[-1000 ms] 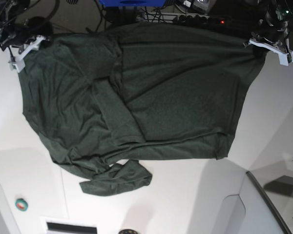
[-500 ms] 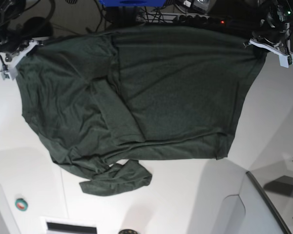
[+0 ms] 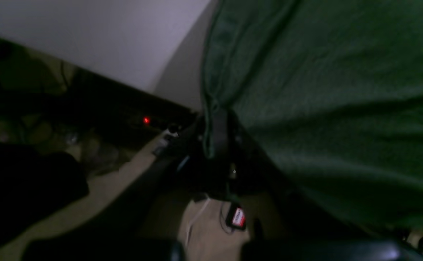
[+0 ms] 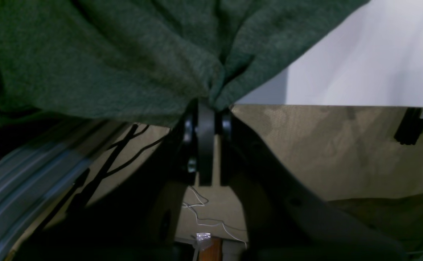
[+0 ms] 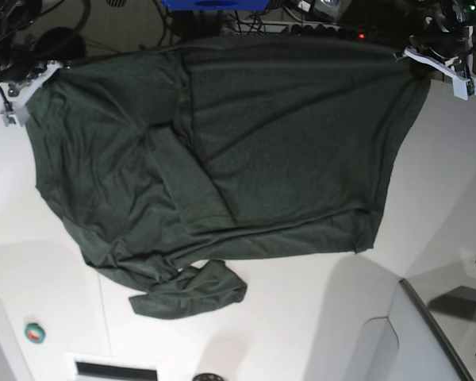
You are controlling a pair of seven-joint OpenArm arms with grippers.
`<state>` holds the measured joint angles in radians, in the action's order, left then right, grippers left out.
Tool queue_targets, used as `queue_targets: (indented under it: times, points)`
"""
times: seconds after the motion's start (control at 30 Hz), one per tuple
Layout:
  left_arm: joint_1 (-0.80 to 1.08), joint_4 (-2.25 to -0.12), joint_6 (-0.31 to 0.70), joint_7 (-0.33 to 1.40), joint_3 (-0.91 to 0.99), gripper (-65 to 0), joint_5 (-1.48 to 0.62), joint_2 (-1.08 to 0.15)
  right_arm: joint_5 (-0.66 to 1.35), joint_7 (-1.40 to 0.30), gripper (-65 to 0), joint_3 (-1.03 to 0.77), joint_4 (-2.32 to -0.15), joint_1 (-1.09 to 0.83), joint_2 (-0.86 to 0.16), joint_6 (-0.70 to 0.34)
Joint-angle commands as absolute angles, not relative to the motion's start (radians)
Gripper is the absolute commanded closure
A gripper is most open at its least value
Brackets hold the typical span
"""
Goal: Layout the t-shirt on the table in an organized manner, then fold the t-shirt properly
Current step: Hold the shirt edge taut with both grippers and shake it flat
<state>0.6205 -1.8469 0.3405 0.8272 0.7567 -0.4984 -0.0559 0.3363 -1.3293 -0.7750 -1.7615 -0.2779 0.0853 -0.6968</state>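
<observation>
- Setting: glossy white table with dark cable clutter and a small red light past its far edge; a raised grey-white panel sits at the near corner, on the left arm's side.
- Right gripper: jaws closed on a bunched pinch of the t-shirt; cloth gathers into radiating creases right at the fingertips. In the base view this gripper sits at the garment's far corner, at the table edge.
- Left gripper: clamped on a narrow rolled edge of the shirt, picture dark and blurred but the cloth is plainly pinched. In the base view it holds the opposite far corner.
- Between the two grippers: the far edge of the shirt runs nearly taut, slightly over the table's edge.
- Outward from the grippers: the body lies spread on the table, with a long diagonal fold ridge near the middle, and a crumpled sleeve at the near hem, well away from both tools.
- Handling judgement: thin, soft, light knit; drapes and bunches freely, no stiffness, will stretch under uneven pull and drag easily on the smooth top.
- Grip judgement: corners and hem edges are best; the crumpled sleeve needs its own pinch at the cuff to flatten.
</observation>
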Motion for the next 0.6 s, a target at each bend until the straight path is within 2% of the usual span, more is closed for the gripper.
queue_targets:
  times: [0.0,0.57]
  points:
    - [0.63,-1.874,0.341,0.814,0.762,0.0,-0.506,-0.067,0.341,-1.334,-0.8,-0.779,-1.781,-0.277,0.077,-0.698]
    - [0.674,-1.9,0.34,0.812,0.762,0.0,-0.499,-0.064,0.341,-1.363,-0.8,-0.771,-1.819,-0.326,0.082,-0.698]
